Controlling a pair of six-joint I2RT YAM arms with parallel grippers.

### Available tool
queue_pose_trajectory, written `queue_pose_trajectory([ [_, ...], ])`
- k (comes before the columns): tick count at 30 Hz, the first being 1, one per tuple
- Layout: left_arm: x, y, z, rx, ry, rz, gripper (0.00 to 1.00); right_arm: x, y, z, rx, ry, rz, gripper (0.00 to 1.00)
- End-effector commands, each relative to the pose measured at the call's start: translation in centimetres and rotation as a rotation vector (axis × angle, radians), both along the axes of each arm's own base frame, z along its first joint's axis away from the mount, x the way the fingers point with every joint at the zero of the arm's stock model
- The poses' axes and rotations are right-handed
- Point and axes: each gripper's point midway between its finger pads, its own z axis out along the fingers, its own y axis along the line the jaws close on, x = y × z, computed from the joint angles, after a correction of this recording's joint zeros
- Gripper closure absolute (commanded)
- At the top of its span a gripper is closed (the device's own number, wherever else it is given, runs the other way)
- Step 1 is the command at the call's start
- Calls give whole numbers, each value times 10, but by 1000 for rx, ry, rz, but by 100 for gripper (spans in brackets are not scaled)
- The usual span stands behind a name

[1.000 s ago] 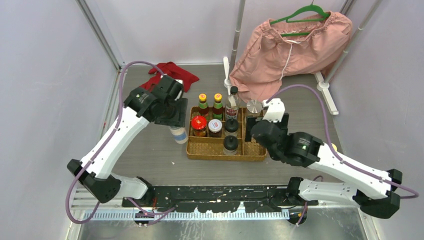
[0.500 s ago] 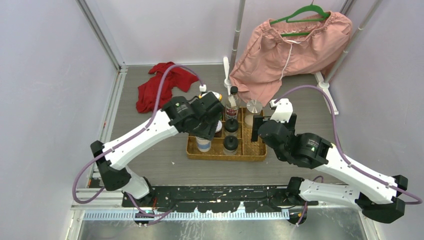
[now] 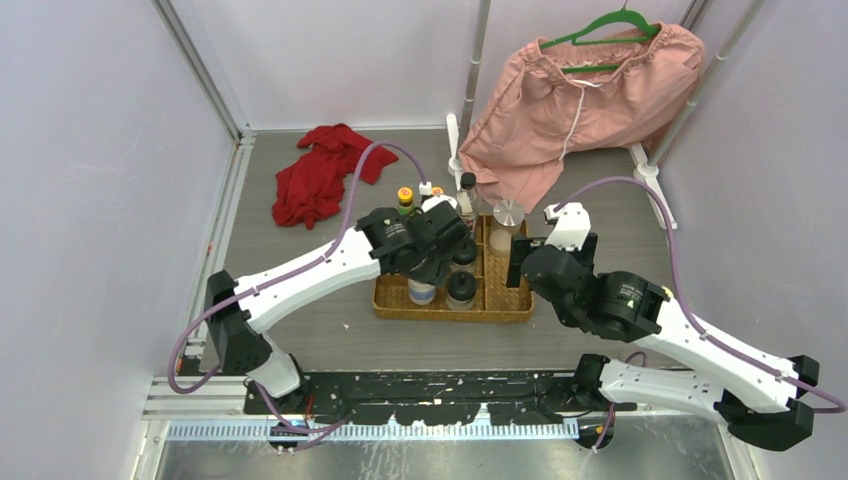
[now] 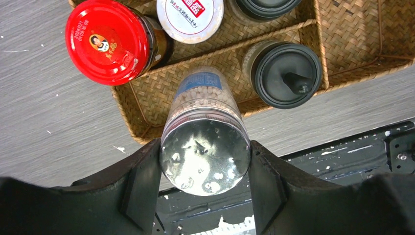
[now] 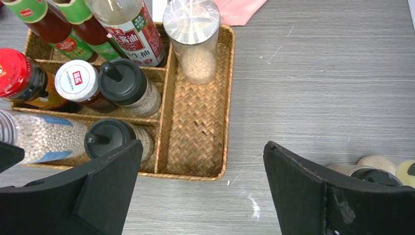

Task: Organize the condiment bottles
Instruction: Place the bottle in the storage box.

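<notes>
My left gripper is shut on a silver-lidded shaker of pale beads with a blue label. Its lower end is at the front left compartment of the wicker tray; I cannot tell if it touches. The shaker also shows in the top view. Around it stand a red-lidded jar, a white-lidded jar and black-capped shakers. Two green-labelled sauces, a tall clear bottle and a silver-lidded shaker line the back. My right gripper is open and empty over the tray's front right corner.
Loose jars stand on the table right of the tray, partly behind my right finger. A red cloth lies at the back left. A pink garment hangs on a green hanger at the back right, beside a white post.
My left arm has carried the silver-lidded shaker from the table left of the tray rightward to the tray's front left compartment. My right arm has shifted slightly right.
</notes>
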Motion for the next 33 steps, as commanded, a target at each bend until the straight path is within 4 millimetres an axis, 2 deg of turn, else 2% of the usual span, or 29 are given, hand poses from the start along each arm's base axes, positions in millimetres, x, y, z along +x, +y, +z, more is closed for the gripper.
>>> queue_pose_trajectory([
  [1,19,-14,4,-62,-79,24,56,0,-4,2,39,-15,-26,0],
  [23,20,-14,-45,-65,5,50,53,-2,-3,-12,39,6,-24,0],
  [27,19,-13,-49,-58,17,48,45,-2,-2,-14,37,10,-23,0],
  [33,20,-12,-47,-55,11,47,37,-1,1,-14,38,17,-13,1],
])
